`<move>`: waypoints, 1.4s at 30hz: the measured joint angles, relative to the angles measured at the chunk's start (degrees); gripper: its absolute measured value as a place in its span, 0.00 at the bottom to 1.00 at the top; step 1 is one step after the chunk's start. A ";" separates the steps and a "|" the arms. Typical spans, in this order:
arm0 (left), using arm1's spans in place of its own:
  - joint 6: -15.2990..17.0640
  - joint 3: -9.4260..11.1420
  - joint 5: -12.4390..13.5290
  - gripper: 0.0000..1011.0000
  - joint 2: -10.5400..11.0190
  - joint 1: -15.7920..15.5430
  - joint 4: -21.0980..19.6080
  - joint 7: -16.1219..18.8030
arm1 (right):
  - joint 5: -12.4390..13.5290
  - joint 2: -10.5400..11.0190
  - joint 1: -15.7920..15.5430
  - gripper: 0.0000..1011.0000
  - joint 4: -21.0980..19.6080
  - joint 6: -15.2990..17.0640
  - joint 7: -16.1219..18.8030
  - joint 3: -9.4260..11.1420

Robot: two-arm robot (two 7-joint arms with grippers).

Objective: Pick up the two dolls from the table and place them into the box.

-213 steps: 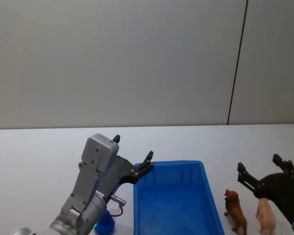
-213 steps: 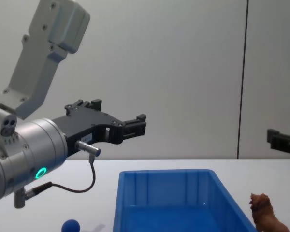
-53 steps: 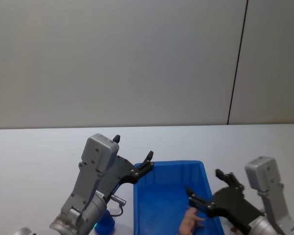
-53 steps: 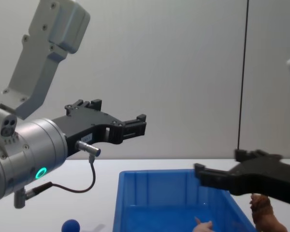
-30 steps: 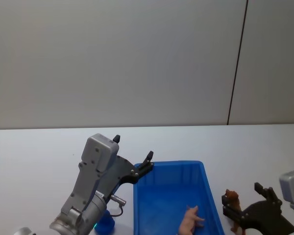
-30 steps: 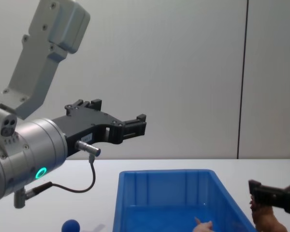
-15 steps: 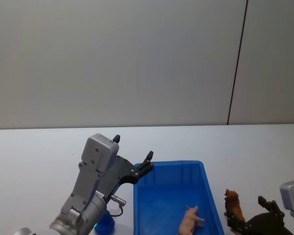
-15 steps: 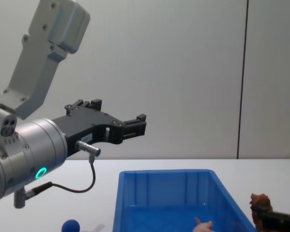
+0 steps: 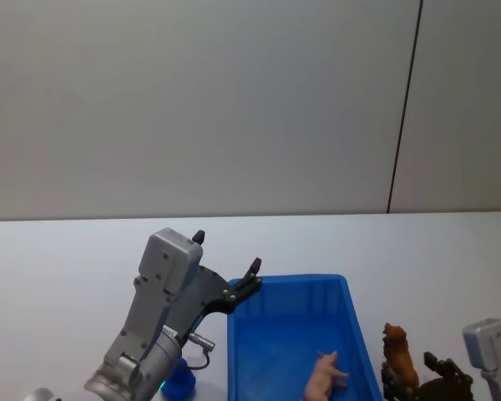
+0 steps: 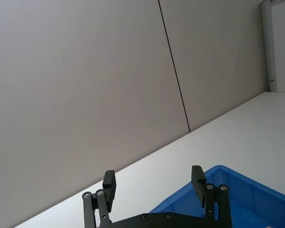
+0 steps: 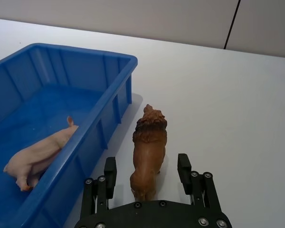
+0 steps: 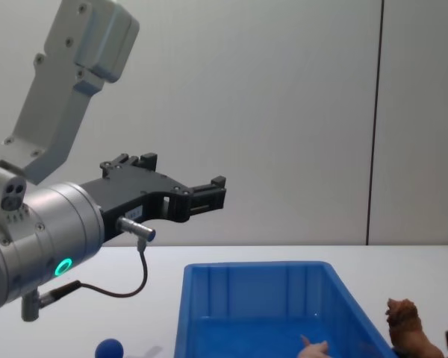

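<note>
On the white table (image 11: pixel 237 109), just right of the blue box (image 11: pixel 80 50), the brown maned doll (image 11: pixel 149 142) stands upright on its four legs. Its head points toward the far side, and its body runs alongside the box's right wall, with a narrow strip of bare table between them. The right gripper (image 11: pixel 146 164) sits low at the near right. Its black fingers (image 11: pixel 109 167) are spread wide, one on each side of the doll's hindquarters. A gap shows between each finger and the brown flanks, so the pincer brackets the animal without clamping it. The pale pink doll (image 11: pixel 42 154) lies on its side on the floor of the box, in the near part and close to the right wall. The left gripper (image 10: pixel 153 176) hangs raised above the table on the left side of the box. Its fingers are wide apart with nothing between them, and their tips are turned toward the box's far left corner. A small blue ball (image 12: pixel 109 348) rests on the table at the near left, beside the box and under the left arm.
</note>
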 joint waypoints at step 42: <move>0.00 0.00 0.00 0.99 0.00 0.00 0.00 0.00 | 0.97 -1.82 3.11 0.30 -3.39 -4.49 2.79 0.06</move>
